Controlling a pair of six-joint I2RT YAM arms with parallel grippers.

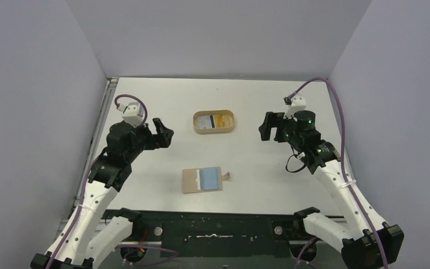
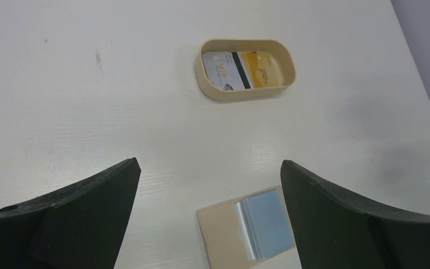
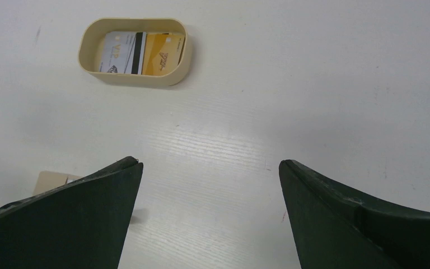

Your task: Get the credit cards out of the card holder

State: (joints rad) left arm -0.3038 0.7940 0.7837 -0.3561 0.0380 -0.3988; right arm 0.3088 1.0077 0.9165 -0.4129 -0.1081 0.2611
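The tan card holder lies flat on the white table near the front middle, its small tab pointing right. A light blue inner pocket covers its right half; the left wrist view shows the holder and this pocket low between the fingers. A yellow-orange credit card lies in the oval tray beside a white card. My left gripper hangs open and empty at the left, above the table. My right gripper hangs open and empty at the right. The right wrist view catches only a corner of the holder.
The oval tan tray with a raised rim stands behind the holder at the table's middle; it also shows in the left wrist view and the right wrist view. Grey walls enclose the table on three sides.
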